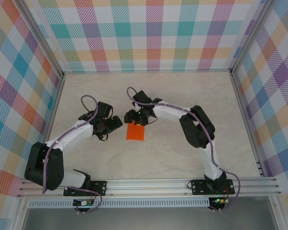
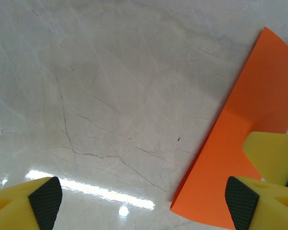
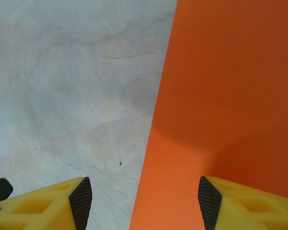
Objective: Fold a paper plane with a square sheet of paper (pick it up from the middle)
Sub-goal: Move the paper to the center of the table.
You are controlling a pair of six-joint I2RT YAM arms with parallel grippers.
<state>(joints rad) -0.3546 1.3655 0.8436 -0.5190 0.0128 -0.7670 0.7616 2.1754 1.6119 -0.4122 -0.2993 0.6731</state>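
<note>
the pale marbled surface [image 1: 182, 153] takes up most of what we see, closed in on three sides by plaid walls [image 1: 149, 33], with an aluminium rail [image 1: 153, 184] along its near edge. from that rail the left arm [image 1: 67, 136] and the right arm [image 1: 197, 127] bend inward, so their wrists come close together near the middle of the surface.

the square sheet of paper [image 1: 135, 132] lies on the surface between the two wrists. it is bright orange and turned slightly out of line with the rail. it sits just beside the left end effector [image 1: 117, 123] and directly under the tip of the right end effector [image 1: 136, 120].

from the left wrist, we see the left end effector [image 2: 144, 203] spread wide. mostly bare surface lies between its fingers, and the sheet [image 2: 249, 120] comes in from the right, its near corner reaching just inside the right-hand finger. that finger's black pad [image 2: 241, 202] overlaps the orange edge in the view. we cannot tell whether it touches.

from the right wrist, we see the right end effector [image 3: 144, 203] also parted, somewhat narrower, and gripping nothing. the long straight edge of the sheet [image 3: 230, 96] runs up between its fingers. one pad [image 3: 80, 199] hangs over bare surface and the other pad [image 3: 207, 201] over the orange.
</note>
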